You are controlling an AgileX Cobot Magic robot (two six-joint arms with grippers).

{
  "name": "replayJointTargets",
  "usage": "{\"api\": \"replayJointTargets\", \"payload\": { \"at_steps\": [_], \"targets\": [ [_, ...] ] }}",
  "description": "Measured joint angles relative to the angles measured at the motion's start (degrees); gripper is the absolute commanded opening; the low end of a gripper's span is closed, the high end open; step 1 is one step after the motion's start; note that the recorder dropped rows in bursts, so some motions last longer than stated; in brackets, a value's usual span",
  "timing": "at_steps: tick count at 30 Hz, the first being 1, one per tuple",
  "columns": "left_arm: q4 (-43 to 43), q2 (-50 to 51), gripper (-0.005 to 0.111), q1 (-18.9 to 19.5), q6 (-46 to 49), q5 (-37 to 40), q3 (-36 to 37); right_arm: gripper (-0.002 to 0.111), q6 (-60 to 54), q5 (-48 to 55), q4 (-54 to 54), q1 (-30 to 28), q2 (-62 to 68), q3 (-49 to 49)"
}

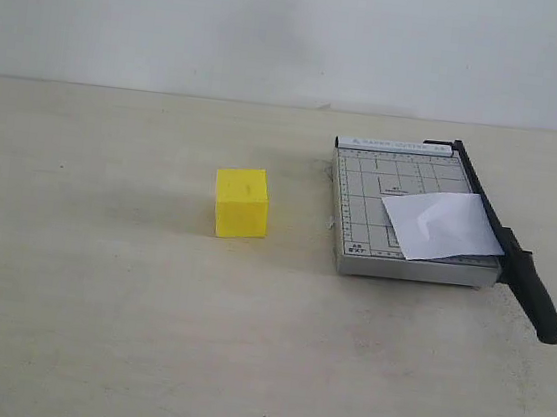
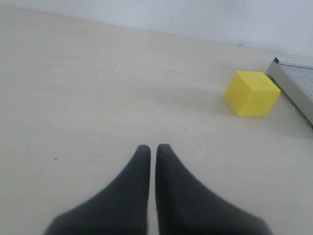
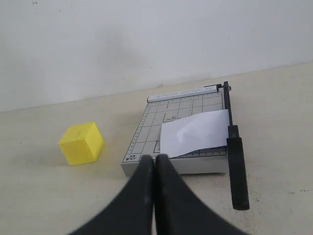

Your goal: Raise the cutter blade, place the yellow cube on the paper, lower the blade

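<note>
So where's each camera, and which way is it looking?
Exterior view: off the arms, facing the table, yellow cube, paper, cutter blade; no robot shows.
Left wrist view: on the left arm, past the shut left pincer toward the cube.
Right wrist view: on the right arm, past the shut right pincer toward the paper.
All share the cube.

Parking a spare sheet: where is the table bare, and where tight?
Widest bare table lies left of the yellow cube and across the exterior view's foreground. A narrower strip runs between cube and grey trimmer board. Crowded: the board's right part, covered by the paper, with the lowered cutter blade alongside.
</note>
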Motion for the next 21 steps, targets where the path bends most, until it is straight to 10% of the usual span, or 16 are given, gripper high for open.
{"api": "replayJointTargets", "payload": {
  "at_steps": [21],
  "targets": [
    [0.00, 0.00, 0.005, 0.00, 0.00, 0.00, 0.00, 0.000, 0.35, -6.13, 6.77, 0.00, 0.00, 0.00]
  ]
}}
